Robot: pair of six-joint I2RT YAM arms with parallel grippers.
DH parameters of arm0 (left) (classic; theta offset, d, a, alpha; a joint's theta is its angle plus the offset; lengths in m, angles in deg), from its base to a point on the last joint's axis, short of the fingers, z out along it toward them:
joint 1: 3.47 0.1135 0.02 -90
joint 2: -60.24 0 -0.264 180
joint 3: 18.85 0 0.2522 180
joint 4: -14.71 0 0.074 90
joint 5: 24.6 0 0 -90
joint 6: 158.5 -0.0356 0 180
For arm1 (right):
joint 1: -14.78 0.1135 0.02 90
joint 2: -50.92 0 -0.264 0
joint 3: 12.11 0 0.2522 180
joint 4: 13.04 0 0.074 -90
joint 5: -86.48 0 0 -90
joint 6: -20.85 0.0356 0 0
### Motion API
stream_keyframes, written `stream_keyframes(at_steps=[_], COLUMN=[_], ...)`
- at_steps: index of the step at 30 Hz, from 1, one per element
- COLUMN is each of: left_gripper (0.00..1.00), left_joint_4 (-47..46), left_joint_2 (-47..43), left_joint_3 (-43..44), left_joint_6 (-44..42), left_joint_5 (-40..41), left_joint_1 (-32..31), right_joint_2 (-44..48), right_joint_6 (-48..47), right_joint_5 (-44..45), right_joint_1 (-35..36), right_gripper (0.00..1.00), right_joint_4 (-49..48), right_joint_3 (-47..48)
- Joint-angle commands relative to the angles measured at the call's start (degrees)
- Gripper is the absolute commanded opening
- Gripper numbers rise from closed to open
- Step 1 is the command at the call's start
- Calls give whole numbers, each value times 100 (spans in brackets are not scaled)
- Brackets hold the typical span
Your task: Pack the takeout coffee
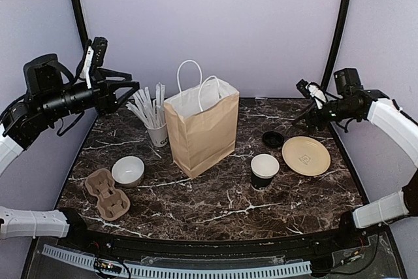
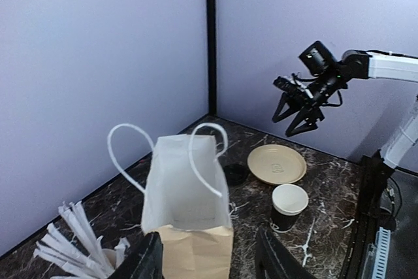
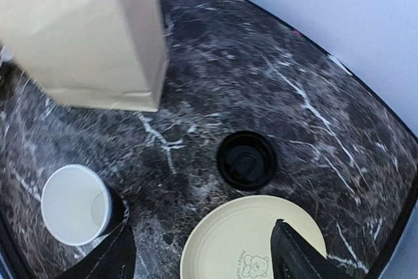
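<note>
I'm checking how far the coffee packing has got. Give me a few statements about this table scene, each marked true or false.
1. The small black paper cup wears its round black lid. False: the lid lies on the table beside the round yellow plate.
2. The brown paper bag stands upright, open. True.
3. The right gripper grips the cup. False: it hangs open above the table, empty.
4. The white bowl sits beside the brown cardboard cup carrier. True.

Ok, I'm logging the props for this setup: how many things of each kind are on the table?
cups: 2, the black cup and the white cup of sticks
black lid: 1
paper bag: 1
white bowl: 1
plate: 1
cup carrier: 1
Total: 7
</note>
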Motion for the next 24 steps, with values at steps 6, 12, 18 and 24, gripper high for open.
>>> stream_keyframes(at_steps=[6, 12, 18, 24], left_gripper=[49, 50, 66, 74], left_joint_4=[402, 1240, 837, 362], left_joint_2=[1497, 2578, 2525, 2706], left_joint_3=[1246, 1705, 817, 179], left_joint_6=[-398, -837, -725, -468], left_joint_5=[-147, 233, 527, 676], left_joint_1=[-2353, -3094, -3121, -3121], right_joint_2=[308, 248, -189, -710], right_joint_6=[-1963, -2508, -2764, -2780], right_joint_5=[-31, 456, 948, 1096], right_joint_1=[1607, 2658, 3019, 3055], right_gripper=[56, 57, 65, 57], right_joint_4=[1472, 1821, 1537, 1321], right_joint_3=[85, -12, -262, -278])
